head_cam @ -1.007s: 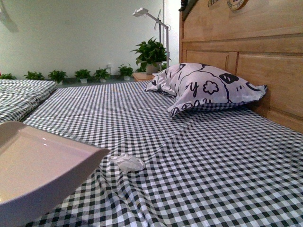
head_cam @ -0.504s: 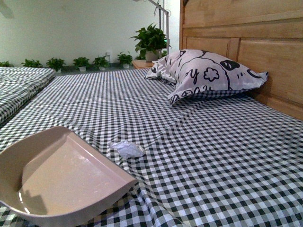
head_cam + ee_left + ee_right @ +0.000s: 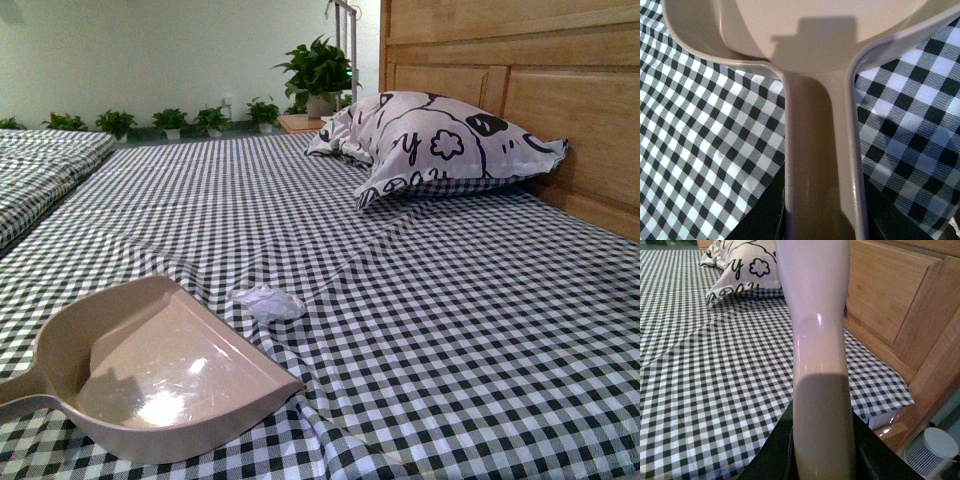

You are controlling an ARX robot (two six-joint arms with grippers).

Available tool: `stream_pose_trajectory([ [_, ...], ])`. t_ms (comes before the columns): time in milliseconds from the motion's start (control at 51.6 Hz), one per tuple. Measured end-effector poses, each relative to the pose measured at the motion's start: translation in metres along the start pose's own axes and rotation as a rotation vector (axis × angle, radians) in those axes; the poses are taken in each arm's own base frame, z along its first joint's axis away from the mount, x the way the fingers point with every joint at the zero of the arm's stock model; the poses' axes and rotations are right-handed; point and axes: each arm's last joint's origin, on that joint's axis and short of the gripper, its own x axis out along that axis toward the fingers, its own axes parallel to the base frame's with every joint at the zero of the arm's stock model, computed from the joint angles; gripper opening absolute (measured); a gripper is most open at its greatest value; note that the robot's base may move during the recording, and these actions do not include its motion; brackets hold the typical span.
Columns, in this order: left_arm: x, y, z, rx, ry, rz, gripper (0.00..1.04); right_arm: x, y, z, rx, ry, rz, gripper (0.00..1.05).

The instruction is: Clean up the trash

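Note:
The trash [image 3: 268, 303], a small crumpled white wad, lies on the checked bed sheet just beyond the far edge of the beige dustpan [image 3: 160, 370]. The dustpan rests low on the sheet at the front left, its open mouth facing right. In the left wrist view my left gripper [image 3: 822, 227] is shut on the dustpan handle [image 3: 817, 150]. In the right wrist view my right gripper [image 3: 822, 460] is shut on the pale brush handle [image 3: 815, 315]. The bristles are out of view. Neither gripper shows in the front view.
A black-and-white patterned pillow [image 3: 435, 145] lies against the wooden headboard [image 3: 520, 70] at the back right. A second checked bed [image 3: 45, 170] stands to the left. Potted plants [image 3: 315, 70] line the far wall. A white slatted bin sits on the floor beside the bed.
The dustpan has dropped from tilted up near the camera to lying low on the sheet, its mouth now close to the trash. The front view has tilted down a little.

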Motion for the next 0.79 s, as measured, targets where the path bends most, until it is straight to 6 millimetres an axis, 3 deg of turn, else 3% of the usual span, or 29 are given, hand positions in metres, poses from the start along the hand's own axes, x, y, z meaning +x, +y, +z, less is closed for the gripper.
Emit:
stream_pose_trajectory([
  [484, 0.008, -0.005, 0.002, -0.001, 0.048, -0.027, 0.26, 0.0, 0.0, 0.0, 0.0, 0.0, 0.001, 0.2],
  [523, 0.008, -0.005, 0.002, -0.001, 0.049, -0.028, 0.26, 0.004, 0.001, 0.0, -0.017, 0.085, 0.051, 0.2],
  [600, 0.008, -0.005, 0.002, 0.0, 0.049, -0.028, 0.26, 0.02, 0.019, 0.014, -0.062, 0.225, 0.221, 0.2],
  [717, 0.008, -0.005, 0.003, 0.001, 0.048, -0.03, 0.26, 0.049, 0.047, 0.028, -0.094, 0.217, 0.308, 0.2],
  [794, 0.009, -0.005, 0.002, 0.002, 0.048, -0.03, 0.26, 0.083, 0.077, 0.03, -0.137, 0.232, 0.338, 0.2],
])
